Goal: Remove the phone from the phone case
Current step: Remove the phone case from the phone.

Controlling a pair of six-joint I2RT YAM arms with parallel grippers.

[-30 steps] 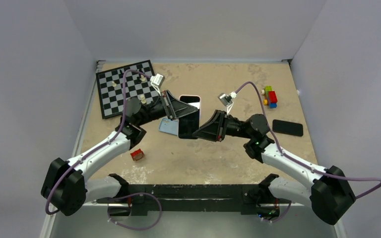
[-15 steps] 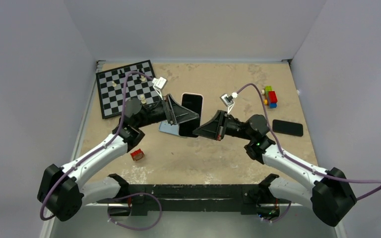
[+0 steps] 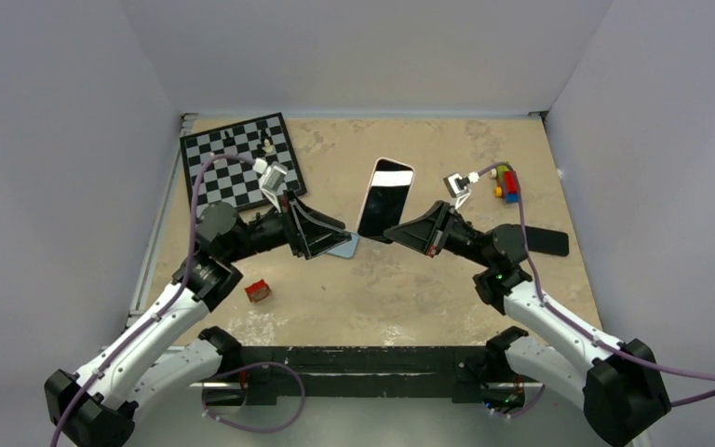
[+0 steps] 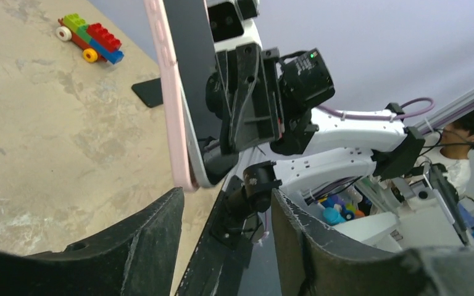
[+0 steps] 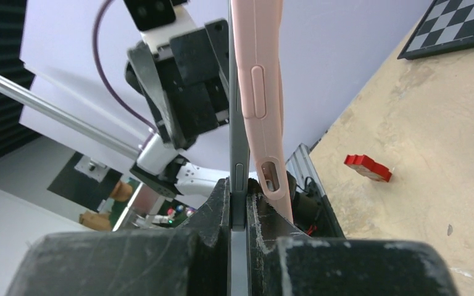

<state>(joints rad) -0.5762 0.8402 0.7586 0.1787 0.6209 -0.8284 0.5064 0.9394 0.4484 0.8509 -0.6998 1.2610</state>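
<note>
The phone (image 3: 386, 194), dark screen up in a pink case (image 3: 379, 166), hangs tilted above the table's middle. My right gripper (image 3: 391, 233) is shut on its near end. In the right wrist view my jaws (image 5: 239, 206) clamp the grey phone edge (image 5: 237, 123), and the pink case (image 5: 259, 92) stands slightly off it at the gripped end. My left gripper (image 3: 343, 235) is open and empty, just left of the phone. In the left wrist view its fingers (image 4: 225, 197) frame the phone's lower end (image 4: 191, 92) without touching it.
A light-blue flat item (image 3: 344, 248) lies on the table under the left fingertips. A chessboard (image 3: 237, 168) with several pieces is at the back left. A red block (image 3: 258, 291) sits front left. A toy brick car (image 3: 507, 182) and a black phone (image 3: 545, 240) lie right.
My left gripper let go of the phone and drew back to the left. My right gripper carried the phone to the right and further back.
</note>
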